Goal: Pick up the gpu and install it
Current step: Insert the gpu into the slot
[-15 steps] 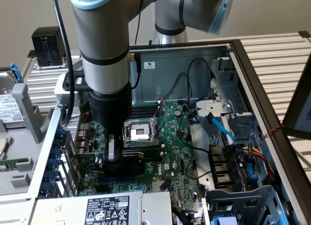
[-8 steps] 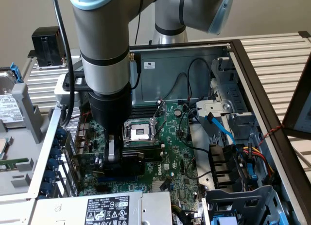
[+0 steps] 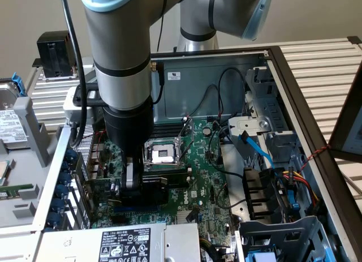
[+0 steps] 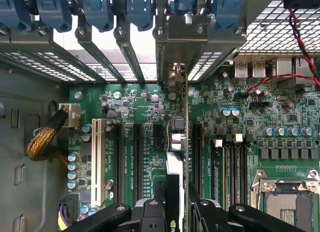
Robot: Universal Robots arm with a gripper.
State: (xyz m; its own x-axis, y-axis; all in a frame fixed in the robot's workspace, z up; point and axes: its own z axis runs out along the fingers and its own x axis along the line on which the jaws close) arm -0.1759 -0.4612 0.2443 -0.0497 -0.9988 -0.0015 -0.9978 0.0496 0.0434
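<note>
The gpu, a small card with a black shroud on a green board, stands on edge low over the motherboard inside the open computer case. My gripper is shut on the middle of it. In the wrist view the gpu runs edge-on between two black expansion slots, and its metal bracket meets the rear slot openings. The gripper clamps the card, with black fingers on either side. Whether the card's edge sits fully in a slot I cannot tell.
The CPU socket lies just beyond the card. Blue and black cables and a drive cage crowd the exterior view's right. The power supply sits at the front. A black finned block stands outside the case. Blue clips line the rear slots.
</note>
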